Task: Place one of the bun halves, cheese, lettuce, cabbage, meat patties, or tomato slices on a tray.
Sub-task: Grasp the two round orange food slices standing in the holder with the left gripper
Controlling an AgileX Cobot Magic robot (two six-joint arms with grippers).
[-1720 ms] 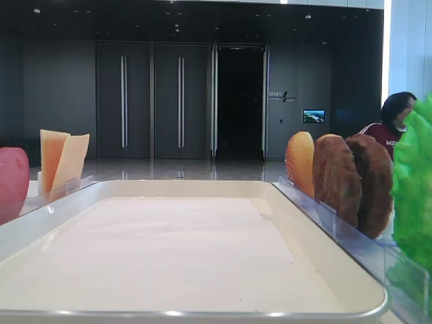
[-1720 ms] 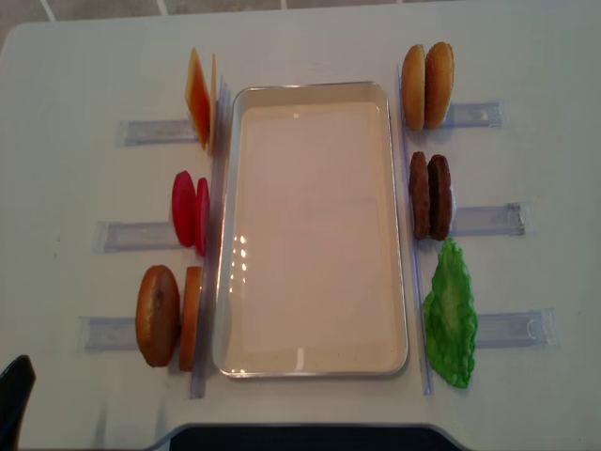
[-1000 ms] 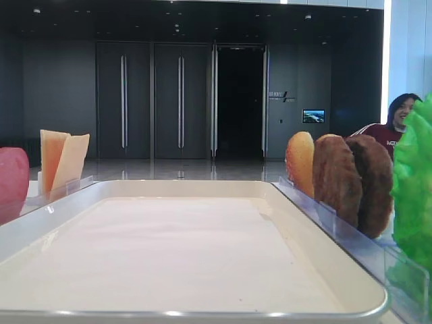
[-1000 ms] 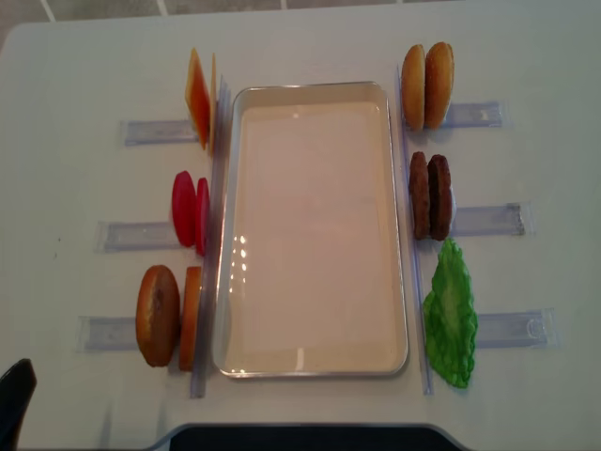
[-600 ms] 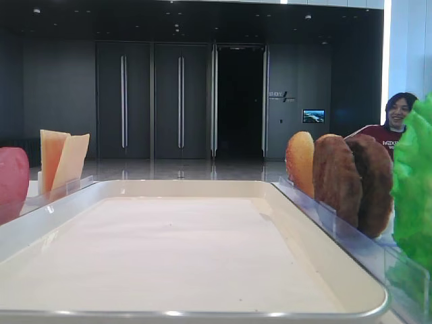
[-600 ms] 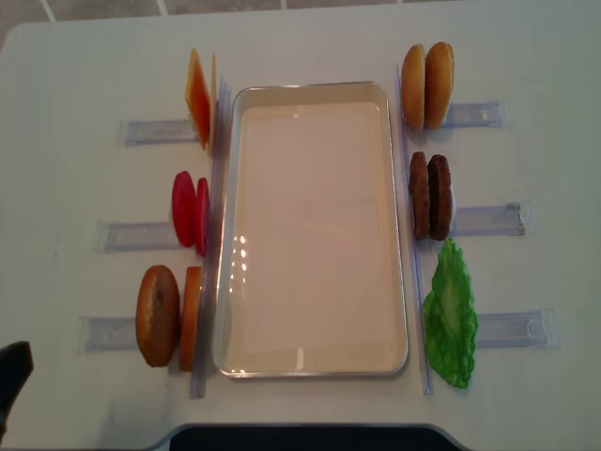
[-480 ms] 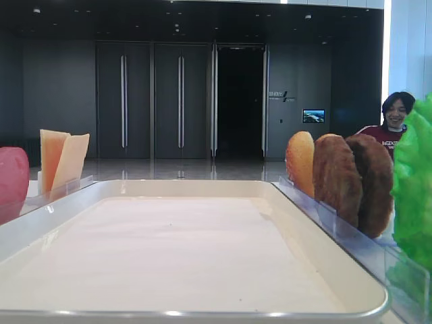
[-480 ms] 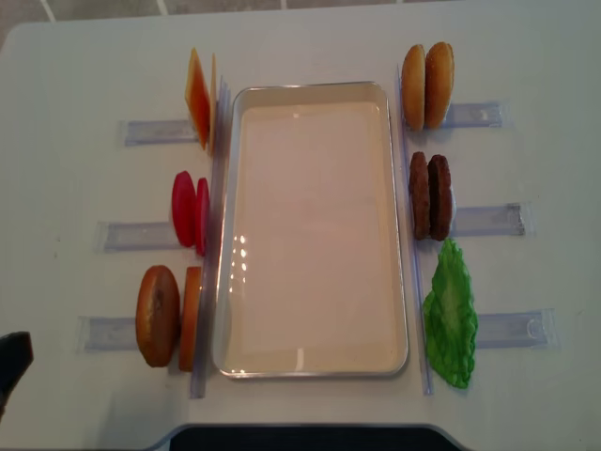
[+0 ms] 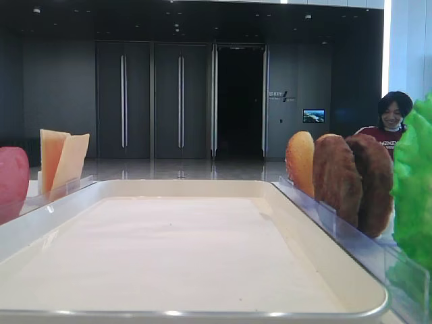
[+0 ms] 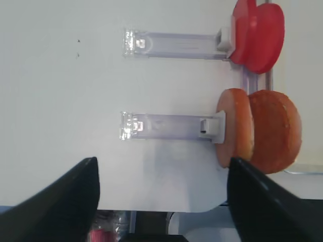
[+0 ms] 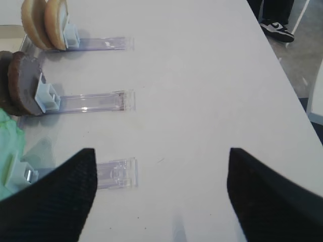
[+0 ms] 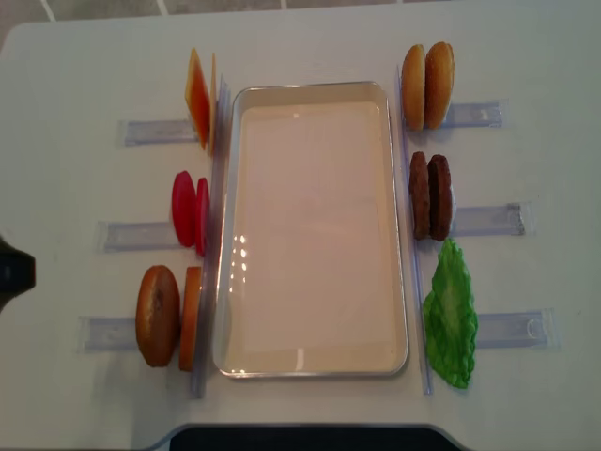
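Since the earlier frame, the left gripper [image 12: 13,271] has moved up the tabletop's left edge, jaws wide and empty. Buns [image 12: 167,317] stand upright in a holder beside the bare tray [image 12: 311,93]. Right jaws wide too. Best approach: straddle one bun squarely before closing.

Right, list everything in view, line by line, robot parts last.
tray: 1, off-white, table centre
cheese slices: 2, orange and yellow, far left of tray
tomato slices: 2, red, mid left
left bun halves: 2, tan, near left
right bun halves: 2, golden, far right
meat patties: 2, dark brown, mid right
lettuce leaf: 1, green, near right
clear holders: 6, transparent, flanking tray
table: 1, white
person: 1, dark red top, background
left end effector: 1, black, open
right end effector: 1, black, open
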